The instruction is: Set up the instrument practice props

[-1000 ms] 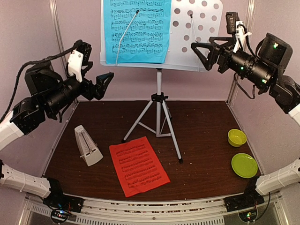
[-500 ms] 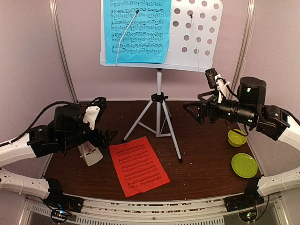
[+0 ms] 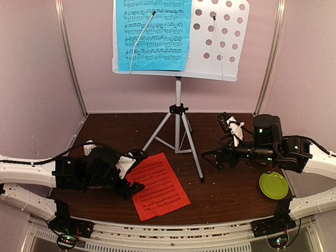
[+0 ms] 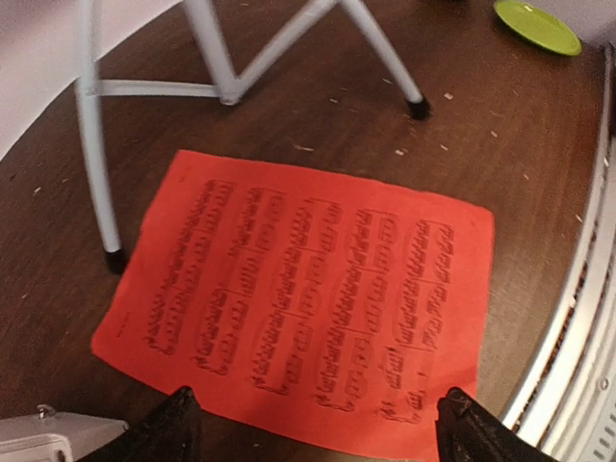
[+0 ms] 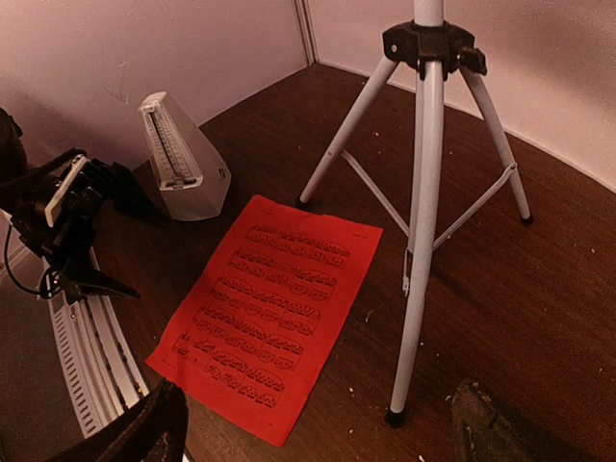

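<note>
stand desk (image 3: 233, 23): blue sheet (image 3: 153, 34) | table (image 3: 231, 194): red sheet (image 3: 155, 185), green dish (image 3: 273, 185)

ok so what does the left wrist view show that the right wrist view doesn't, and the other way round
Only the left wrist view: the green plate, in its top right corner. Only the right wrist view: the hub of the tripod, and the open left end effector. Both: the upright metronome, the red sheet lying flat on the table, and the tripod's legs.
</note>
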